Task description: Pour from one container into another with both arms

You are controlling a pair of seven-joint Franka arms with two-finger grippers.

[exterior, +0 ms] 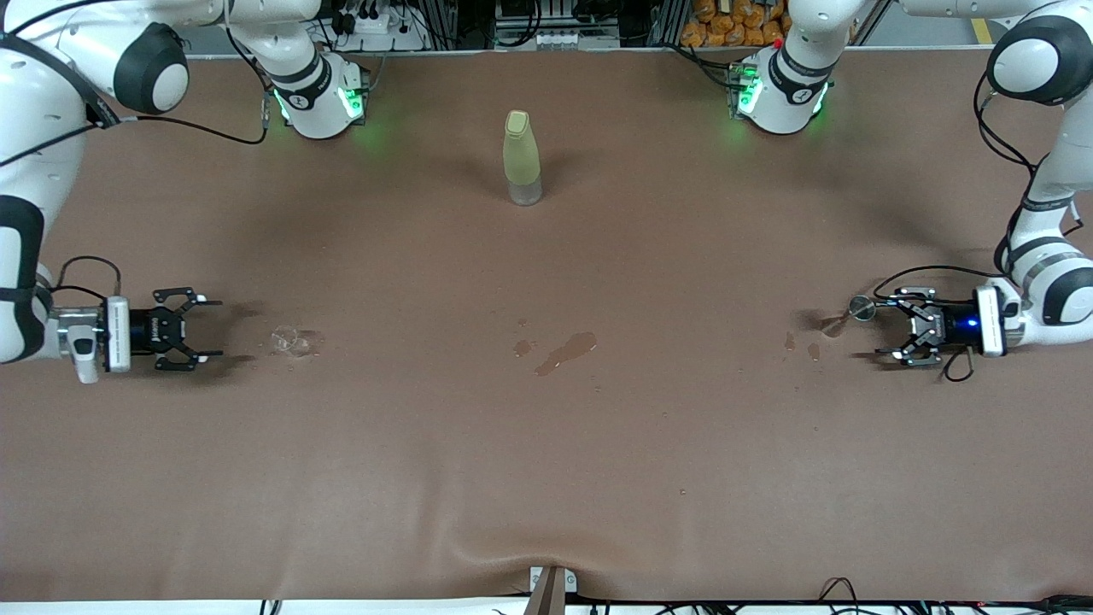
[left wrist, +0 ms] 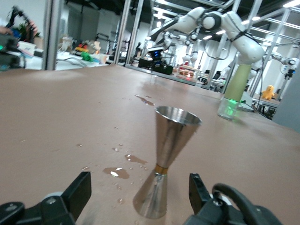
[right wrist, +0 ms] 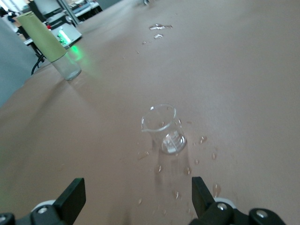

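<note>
jigger (left wrist: pixel 168 159) upright on surface (exterior: pixel 546 444) between released left gripper (exterior: pixel 898 327) jaws | glass beaker (exterior: pixel 291 341) just before right gripper (exterior: pixel 209 327), jaws released | puddles (exterior: pixel 564 350) mid-surface | tip: retreat straight, avoid toppling either vessel

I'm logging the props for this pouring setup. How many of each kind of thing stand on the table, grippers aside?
Bottle: 1
Clear glass beaker: 1
Metal jigger: 1
Total: 3
</note>
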